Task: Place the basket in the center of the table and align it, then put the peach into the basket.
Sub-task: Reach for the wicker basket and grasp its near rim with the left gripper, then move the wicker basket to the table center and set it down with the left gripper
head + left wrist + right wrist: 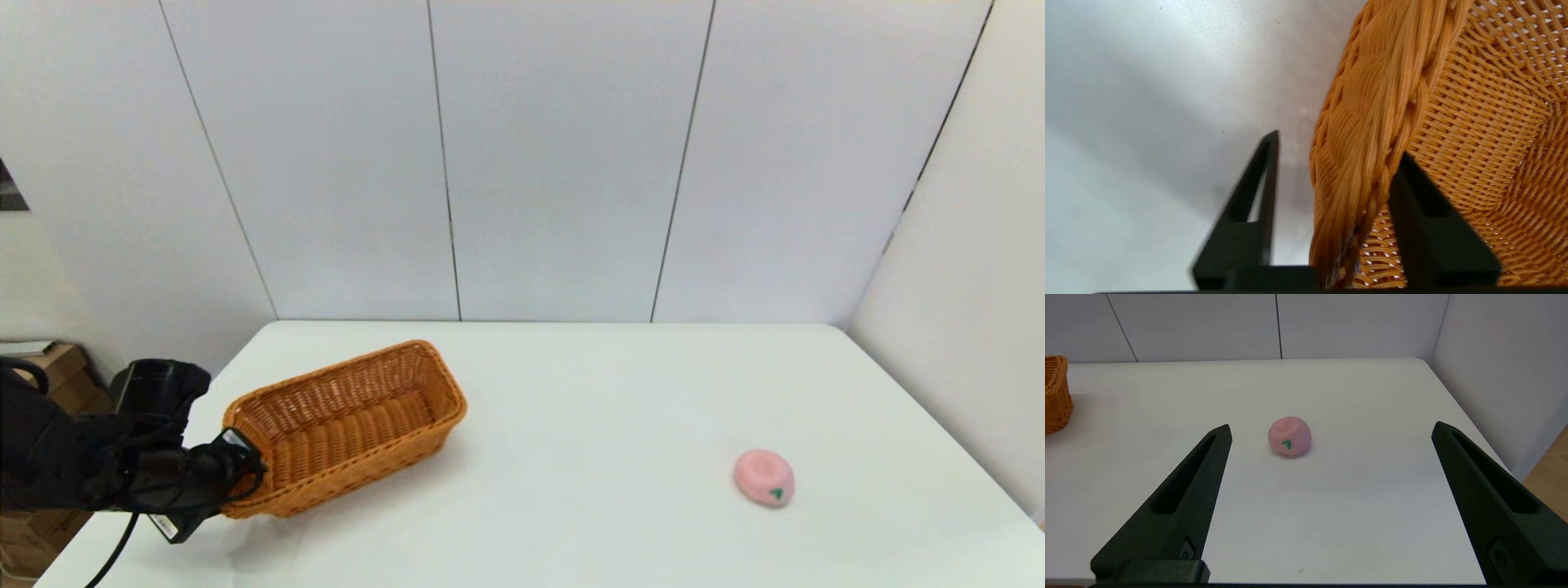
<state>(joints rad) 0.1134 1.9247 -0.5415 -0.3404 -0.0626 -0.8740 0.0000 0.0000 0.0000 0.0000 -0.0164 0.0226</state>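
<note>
The orange-brown wicker basket (351,425) lies at an angle on the left part of the white table (588,384). My left gripper (245,461) is at the basket's near short end. In the left wrist view the left gripper (1337,145) is open and straddles the braided rim (1372,122): one finger is inside against the wall, the other is outside with a gap to the rim. The pink peach (763,478) rests on the table's right side, far from the basket. My right gripper (1331,425) is open, low over the table short of the peach (1289,437).
White wall panels stand behind the table and along its right side. Cardboard boxes (61,371) sit on the floor past the table's left edge. The basket's far end (1056,394) shows in the right wrist view. Bare tabletop stretches between basket and peach.
</note>
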